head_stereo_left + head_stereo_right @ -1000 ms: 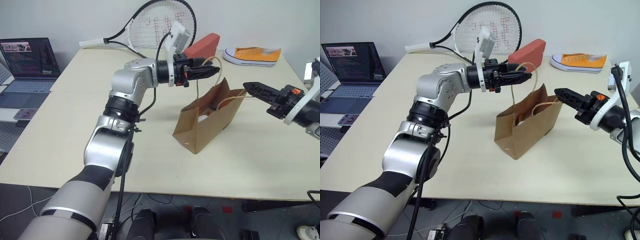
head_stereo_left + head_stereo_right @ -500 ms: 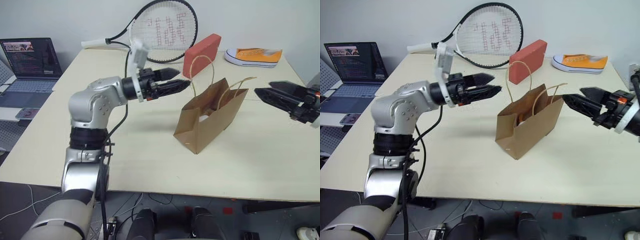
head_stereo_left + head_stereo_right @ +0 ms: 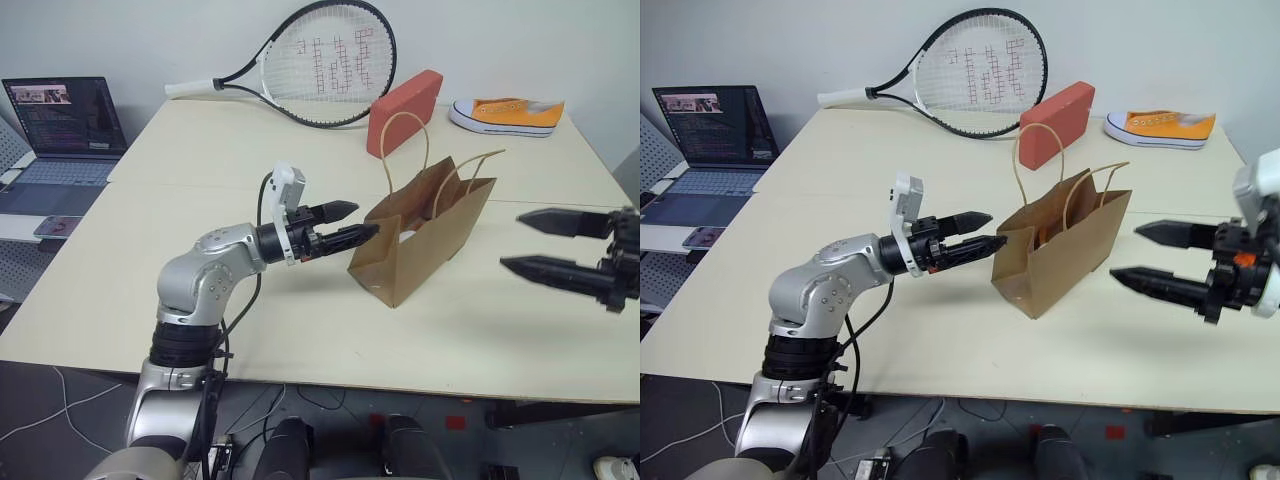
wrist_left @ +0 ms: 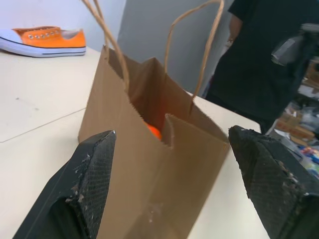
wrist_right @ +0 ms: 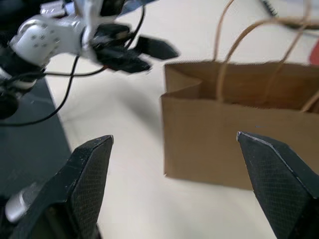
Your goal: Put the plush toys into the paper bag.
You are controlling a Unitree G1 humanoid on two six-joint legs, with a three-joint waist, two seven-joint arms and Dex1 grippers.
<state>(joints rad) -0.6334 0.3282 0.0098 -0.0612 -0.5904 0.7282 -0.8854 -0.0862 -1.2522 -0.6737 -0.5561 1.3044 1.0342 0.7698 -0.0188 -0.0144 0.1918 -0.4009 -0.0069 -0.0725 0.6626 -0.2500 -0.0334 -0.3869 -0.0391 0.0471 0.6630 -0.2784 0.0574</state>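
Upright, paper bag, mouth up, length slanting across table

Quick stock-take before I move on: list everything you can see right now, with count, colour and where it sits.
Paper bag: one, brown, upright at mid-table, handles up.
Plush toys: something orange and something white show inside the bag; count cannot be told.
Racket: one, black and white, far side of table.
Block: one, red, behind the bag.
Sneaker: one, orange, far right corner.
Laptop: one, dark, open on the side desk at left.
Table: one, cream.
Person: one, in black, beyond the table.
Left gripper: black, open, at the bag's left end.
Right gripper: black, open, right of the bag.
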